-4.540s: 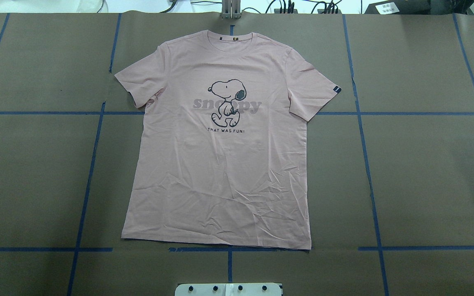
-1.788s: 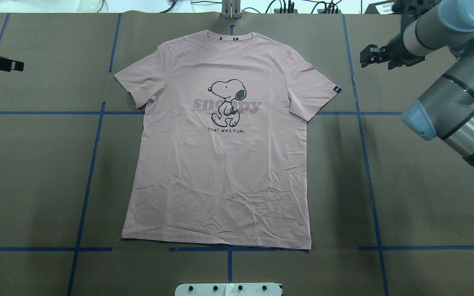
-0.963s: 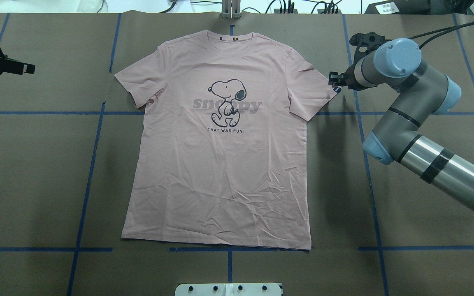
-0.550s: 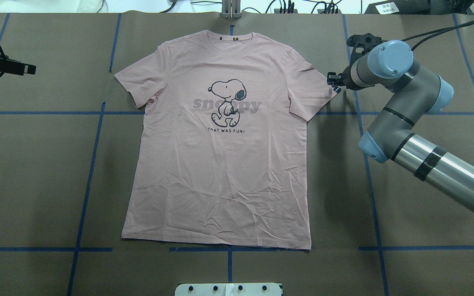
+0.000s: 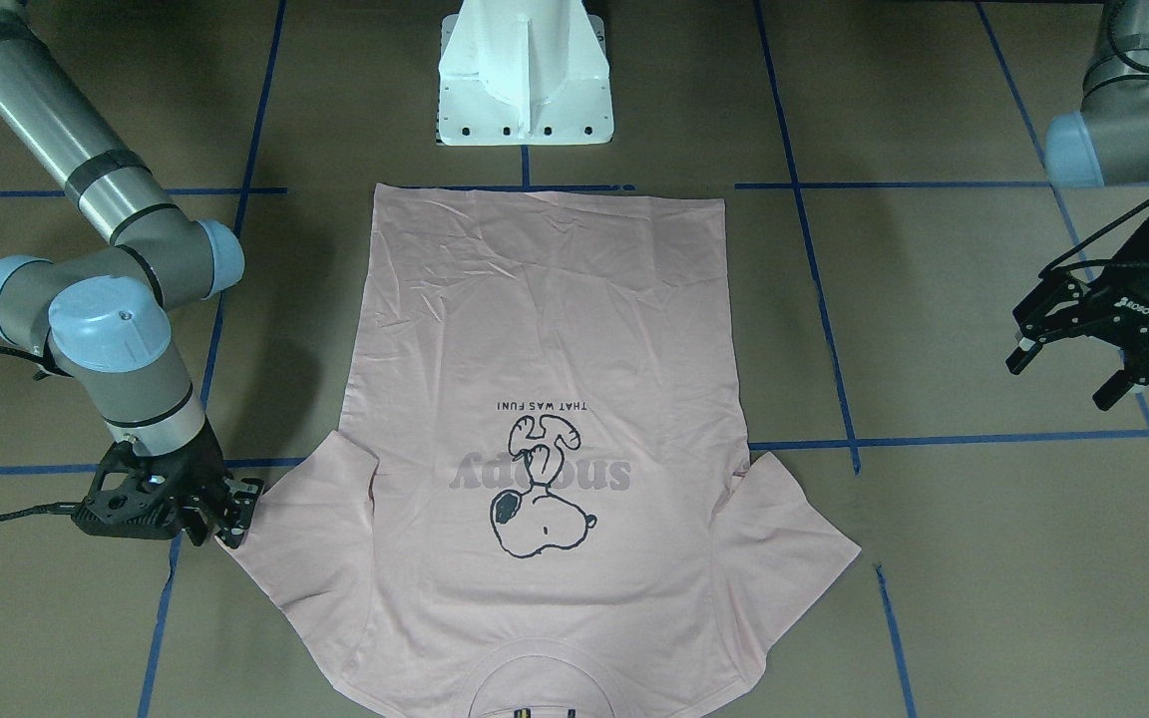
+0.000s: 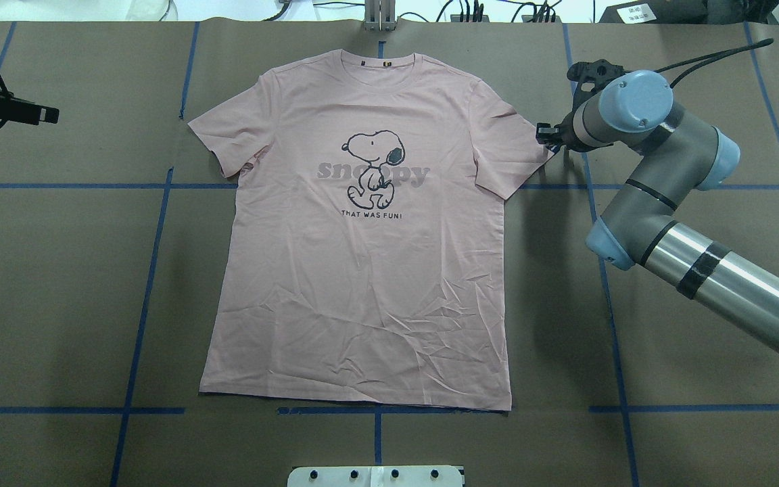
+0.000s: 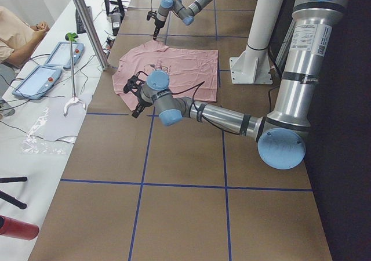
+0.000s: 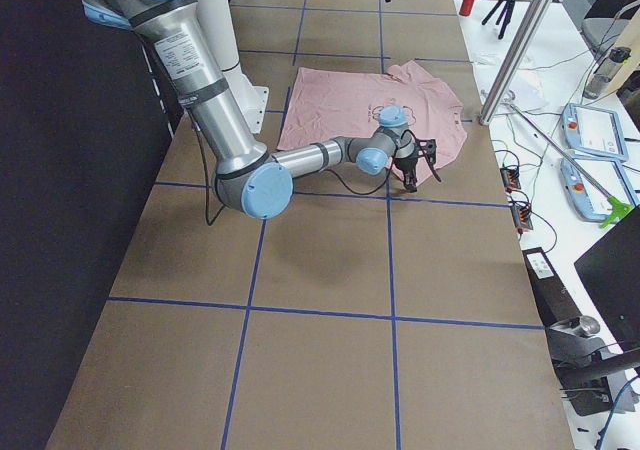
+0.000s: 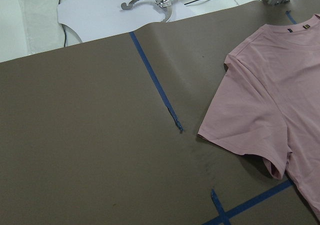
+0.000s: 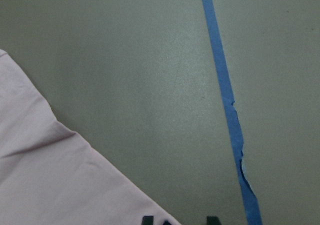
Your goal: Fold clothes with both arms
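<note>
The right gripper sits low at the tip of one sleeve of the T-shirt. Its two fingers are spread apart with the sleeve's edge right by them. The left gripper hangs with its fingers spread wide too, well away from the T-shirt's other sleeve and holding nothing. The pink T-shirt lies flat on the brown desk between the two grippers, dog picture up, with its bottom edge near the white base.
</note>
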Controlling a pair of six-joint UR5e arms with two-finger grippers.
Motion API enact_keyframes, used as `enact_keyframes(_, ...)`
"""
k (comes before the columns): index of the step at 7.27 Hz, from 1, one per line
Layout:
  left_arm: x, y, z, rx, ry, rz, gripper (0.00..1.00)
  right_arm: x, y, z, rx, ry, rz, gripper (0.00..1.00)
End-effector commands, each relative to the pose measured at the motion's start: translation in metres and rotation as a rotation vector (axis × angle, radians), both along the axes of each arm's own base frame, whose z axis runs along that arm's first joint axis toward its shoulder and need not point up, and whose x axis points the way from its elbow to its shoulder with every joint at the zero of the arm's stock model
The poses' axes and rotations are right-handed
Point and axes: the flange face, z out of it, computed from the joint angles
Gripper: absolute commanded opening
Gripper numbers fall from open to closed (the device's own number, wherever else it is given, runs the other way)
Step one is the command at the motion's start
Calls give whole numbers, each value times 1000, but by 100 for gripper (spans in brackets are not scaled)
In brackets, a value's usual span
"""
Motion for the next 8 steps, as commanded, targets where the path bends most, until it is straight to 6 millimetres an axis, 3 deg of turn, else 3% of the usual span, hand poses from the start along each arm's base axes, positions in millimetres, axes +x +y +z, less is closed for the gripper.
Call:
enact_keyframes(1, 0, 0, -1, 2, 0, 1, 99, -2, 0, -1, 0, -2, -1, 15)
enact_keyframes(2, 0, 0, 0, 1, -1, 1, 99, -2, 0, -1, 0, -2, -1, 0)
enact_keyframes(3, 0, 1, 0, 1, -1, 1, 99, -4, -2, -10, 7, -8, 1, 0)
enact_keyframes(5, 0, 1, 0, 1, -1, 1, 99, -11, -10, -49, 17, -26, 4, 0)
enact_keyframes(6, 0, 1, 0, 1, -1, 1, 99, -18, -17, -88, -34, -26, 42, 0)
enact_keyframes(7, 0, 0, 1, -1, -1, 1, 99, -53, -12, -134, -81, -21, 102, 0)
enact_keyframes(8, 0, 1, 2, -2, -2, 1, 99, -86, -2, -161, -86, -14, 189, 0)
